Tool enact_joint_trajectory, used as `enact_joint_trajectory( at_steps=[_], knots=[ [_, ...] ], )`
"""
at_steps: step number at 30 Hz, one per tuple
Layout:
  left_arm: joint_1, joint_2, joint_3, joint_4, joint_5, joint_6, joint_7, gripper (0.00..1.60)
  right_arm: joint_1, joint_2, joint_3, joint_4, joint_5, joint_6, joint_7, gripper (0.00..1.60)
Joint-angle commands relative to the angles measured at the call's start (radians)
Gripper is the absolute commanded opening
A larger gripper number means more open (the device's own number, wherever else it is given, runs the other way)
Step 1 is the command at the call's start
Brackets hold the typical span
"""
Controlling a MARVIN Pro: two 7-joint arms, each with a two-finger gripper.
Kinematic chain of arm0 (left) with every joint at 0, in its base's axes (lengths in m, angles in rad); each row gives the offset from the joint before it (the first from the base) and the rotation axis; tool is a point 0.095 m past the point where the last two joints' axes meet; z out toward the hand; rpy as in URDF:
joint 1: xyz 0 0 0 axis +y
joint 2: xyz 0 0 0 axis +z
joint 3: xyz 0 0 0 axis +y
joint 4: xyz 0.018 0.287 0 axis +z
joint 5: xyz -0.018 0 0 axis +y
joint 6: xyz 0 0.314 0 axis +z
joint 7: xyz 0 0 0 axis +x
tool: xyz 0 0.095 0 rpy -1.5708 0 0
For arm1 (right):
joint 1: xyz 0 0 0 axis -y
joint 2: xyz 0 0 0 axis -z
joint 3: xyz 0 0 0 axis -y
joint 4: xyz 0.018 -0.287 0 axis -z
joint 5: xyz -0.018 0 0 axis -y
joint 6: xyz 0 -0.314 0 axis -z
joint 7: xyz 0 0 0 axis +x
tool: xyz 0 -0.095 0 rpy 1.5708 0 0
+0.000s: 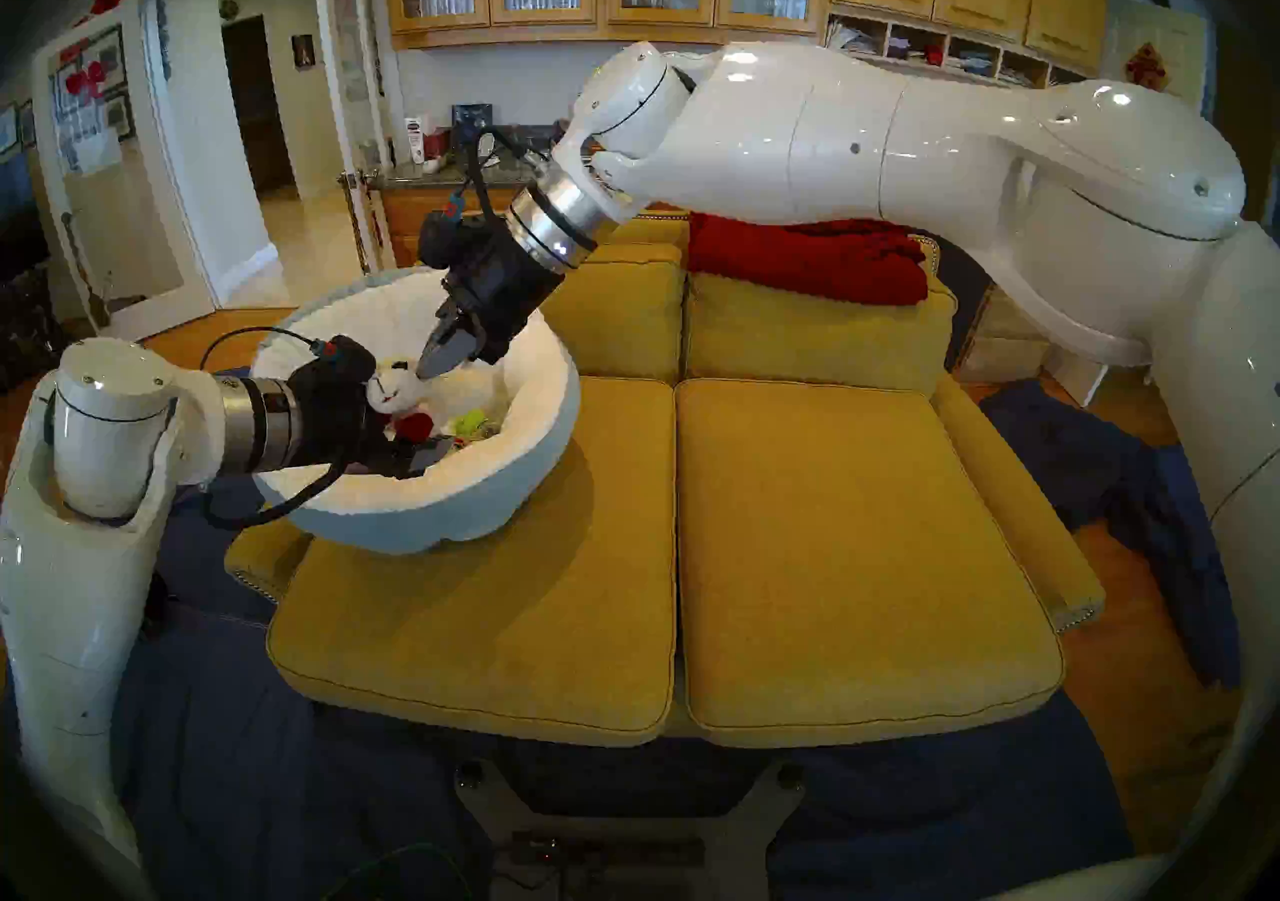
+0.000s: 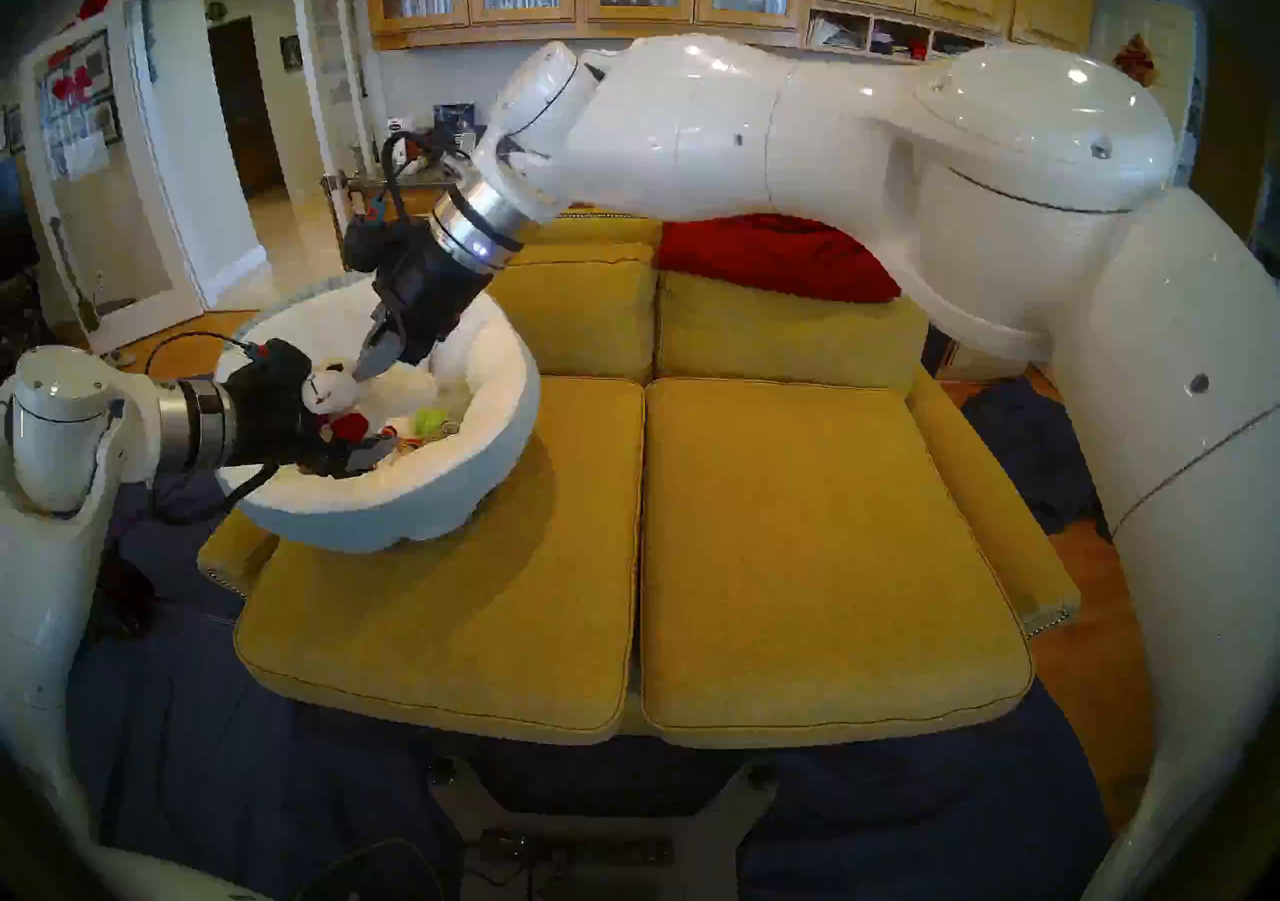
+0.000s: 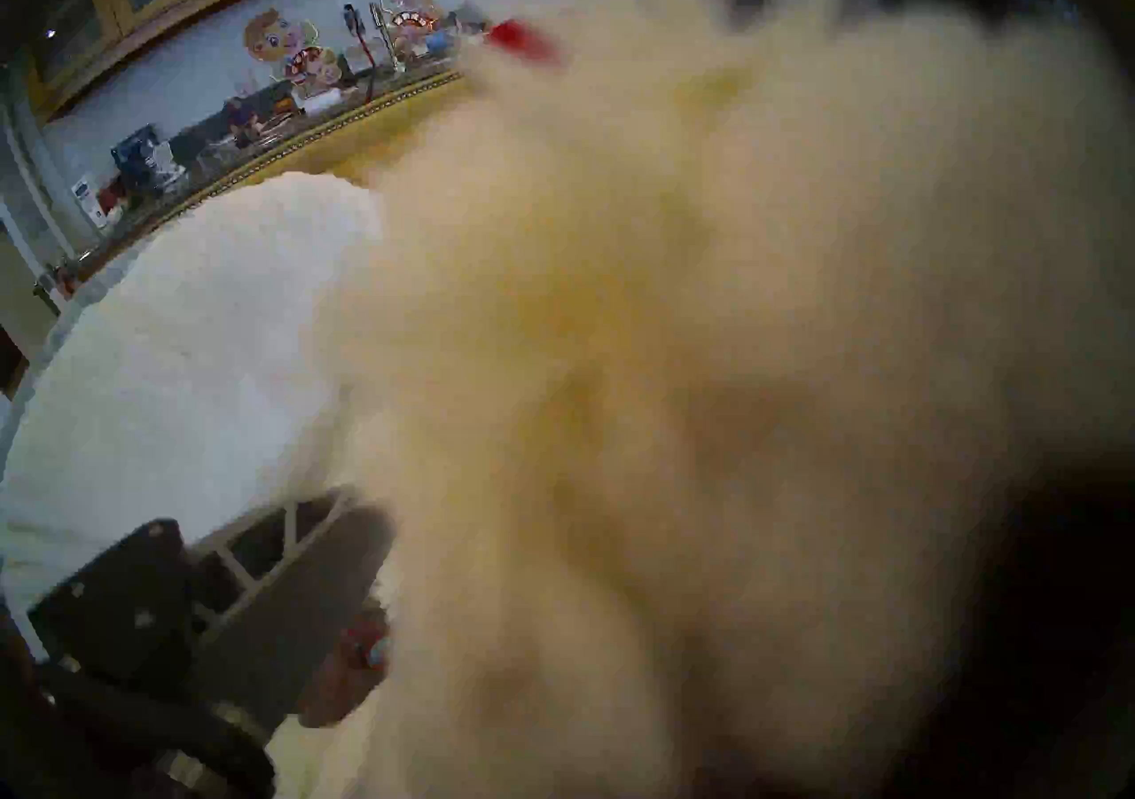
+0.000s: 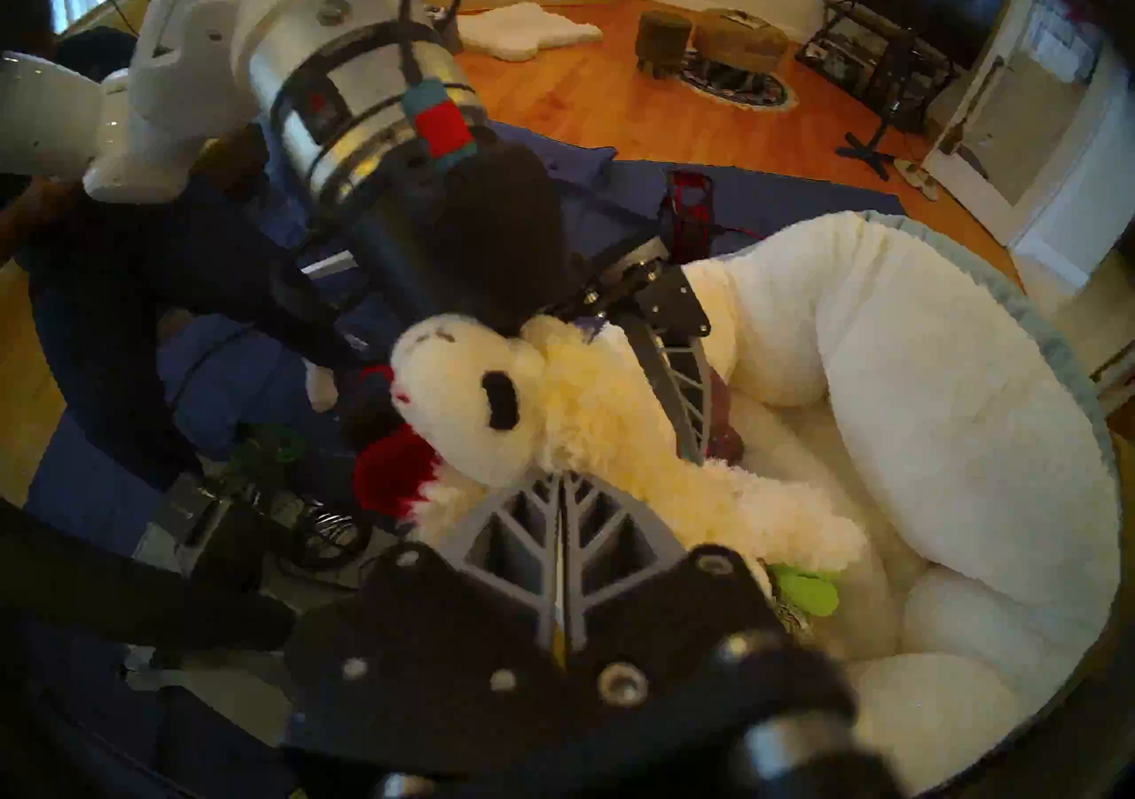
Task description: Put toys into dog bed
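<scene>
on the left seat cushion of the mustard-yellow sofa sits the dog bed, a round bowl with a cream plush lining and a pale blue-grey shell, its near edge overhanging the cushion's left corner. both arms reach into it.

the left gripper comes in over the near rim with its fingers spread wide, and a white fluffy lamb with a black eye patch lies between them; in the left wrist view its cream fur fills most of the frame, out of focus. whether the fingers press on the lamb cannot be told. a red tuft shows just below the lamb's head.

the right gripper slants down from above, its two grey ribbed fingers pressed flat together with a thin pinch of the lamb's plush between their tips, beside the lamb's head.

deeper in the bowl, a bright green toy lies on the lining beside the lamb's body, partly hidden.

a dark red blanket is draped over the sofa back, behind the right arm.
</scene>
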Motion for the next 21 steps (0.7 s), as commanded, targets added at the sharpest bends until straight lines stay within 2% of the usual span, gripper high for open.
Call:
enact_joint_trajectory(
  at_steps=[1,7,15,21],
  knots=[
    [-0.016,0.001,-0.022,-0.017,-0.005,-0.017,-0.002,1.60,0.015,0.052,0.039,-0.055,-0.004,0.024,-0.131,0.00],
    [-0.016,0.001,-0.023,-0.016,-0.003,-0.019,-0.006,1.60,0.040,0.124,0.038,-0.103,0.003,0.035,-0.233,0.00],
    [-0.015,0.000,-0.023,-0.016,-0.002,-0.020,-0.009,1.60,0.059,0.202,0.042,-0.086,0.009,0.029,-0.244,0.00],
    [-0.015,-0.001,-0.025,-0.016,-0.002,-0.023,-0.009,1.60,0.037,0.198,0.038,-0.039,0.008,0.002,-0.229,0.00]
  ],
)
